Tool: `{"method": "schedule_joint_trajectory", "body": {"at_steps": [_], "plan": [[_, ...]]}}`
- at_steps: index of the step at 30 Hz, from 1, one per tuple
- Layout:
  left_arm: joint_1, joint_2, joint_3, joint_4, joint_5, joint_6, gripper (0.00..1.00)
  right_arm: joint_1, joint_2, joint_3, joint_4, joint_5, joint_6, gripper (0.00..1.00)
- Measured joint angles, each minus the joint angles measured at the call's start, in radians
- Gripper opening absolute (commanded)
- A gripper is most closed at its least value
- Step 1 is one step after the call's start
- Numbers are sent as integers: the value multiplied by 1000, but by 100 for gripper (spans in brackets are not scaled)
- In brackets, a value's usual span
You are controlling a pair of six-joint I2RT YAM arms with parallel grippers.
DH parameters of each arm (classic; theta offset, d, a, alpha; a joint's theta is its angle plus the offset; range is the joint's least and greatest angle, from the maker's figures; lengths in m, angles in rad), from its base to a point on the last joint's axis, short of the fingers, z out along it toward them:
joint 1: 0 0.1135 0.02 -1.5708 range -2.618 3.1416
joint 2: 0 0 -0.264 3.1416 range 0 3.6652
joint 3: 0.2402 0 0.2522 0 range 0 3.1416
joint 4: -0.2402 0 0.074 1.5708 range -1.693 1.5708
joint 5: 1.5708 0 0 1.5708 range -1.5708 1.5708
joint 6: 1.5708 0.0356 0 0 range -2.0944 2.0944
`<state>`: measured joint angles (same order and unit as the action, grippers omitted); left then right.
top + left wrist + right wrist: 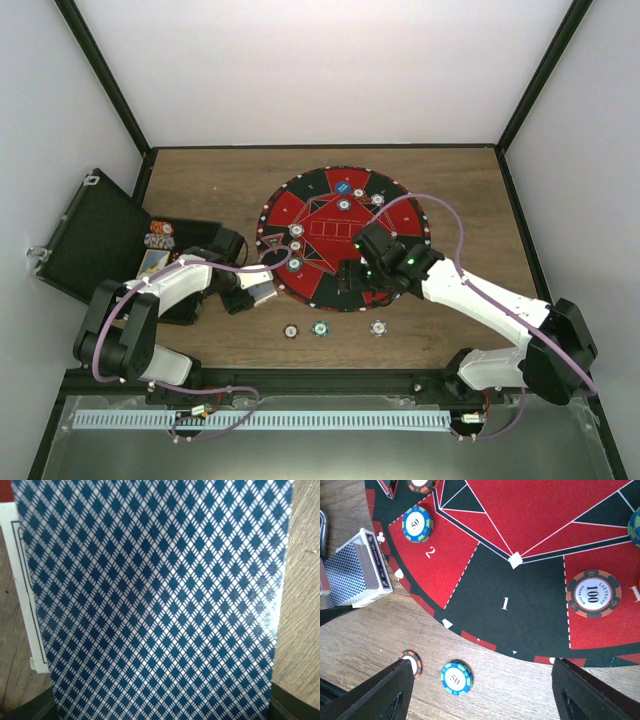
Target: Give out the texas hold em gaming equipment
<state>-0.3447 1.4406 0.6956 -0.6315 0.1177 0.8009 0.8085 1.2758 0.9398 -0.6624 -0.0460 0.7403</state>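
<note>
Between white walls lies a wood-grain tabletop (450,190), with a round red-and-black felt poker mat (318,232) at its middle and a black hinged case (95,235) standing open at its left edge. My left pincer (257,290) is down at the mat's left rim, toward the near edge, with a blue-and-white diamond-patterned card box (160,600) between its fingers. The box fills my left wrist view from one finger to the other, but I cannot tell whether the fingers press on it or only flank it. My right pincer (484,664) hangs spread wide above the near part of the mat, over the black sector numbered 1, pinching nothing. A blue-and-green striped chip marked 50 (417,523) lies on the red sector numbered 2, and an orange-and-black chip marked 100 (593,592) lies on the red sector on the other side of 1. On bare wood between the mat and the near edge, three round striped poker chips (320,328) lie in a row.
</note>
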Motion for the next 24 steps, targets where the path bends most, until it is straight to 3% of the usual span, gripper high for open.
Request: {"method": "schedule_joint_trajectory", "body": {"at_steps": [5, 19, 24], "plan": [[0, 0, 0, 1, 0, 10, 58, 0, 12, 0, 1, -11, -3, 77], [0, -28, 0, -14, -15, 19, 6, 0, 14, 0, 32, -61, -6, 77], [2, -109, 6, -90, -17, 30, 4, 0, 28, 3, 58, -93, -6, 78]]}}
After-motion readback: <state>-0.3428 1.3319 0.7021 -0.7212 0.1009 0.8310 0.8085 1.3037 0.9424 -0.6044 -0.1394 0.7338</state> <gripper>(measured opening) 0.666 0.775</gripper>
